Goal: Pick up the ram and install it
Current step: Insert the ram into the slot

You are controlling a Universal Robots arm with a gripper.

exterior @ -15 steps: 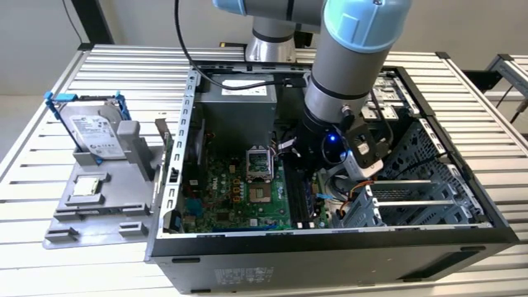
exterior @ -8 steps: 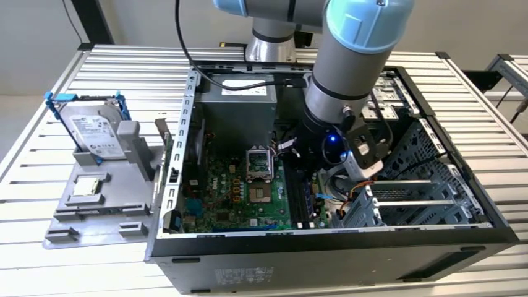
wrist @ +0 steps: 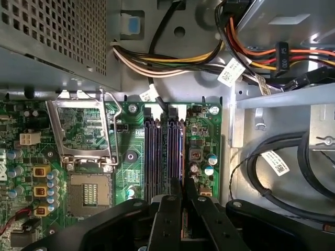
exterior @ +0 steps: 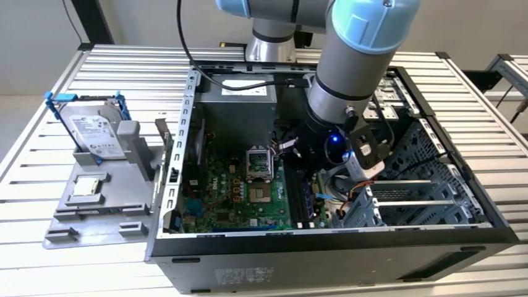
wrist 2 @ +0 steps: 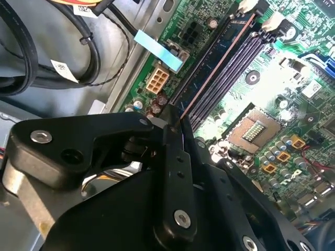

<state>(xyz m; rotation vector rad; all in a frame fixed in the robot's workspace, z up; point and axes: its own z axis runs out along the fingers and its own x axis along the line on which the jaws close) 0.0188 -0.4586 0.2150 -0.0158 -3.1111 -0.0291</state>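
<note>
Inside the open computer case, my gripper reaches down to the memory slots of the green motherboard. In the second wrist view the ram shows edge-on as a long dark blue-green stick. It stands along the slot nearest the board's edge and runs away from my gripper. The black fingers are pressed together on its near end. In the first wrist view my gripper sits over the same outer slot, with a thin brown edge between the fingers.
The bare processor socket lies beside the slots. Cable bundles and a perforated metal cage crowd the case around the arm. Outside, on the exterior view's left, a grey stand holds a hard drive in a blue frame and a small square chip.
</note>
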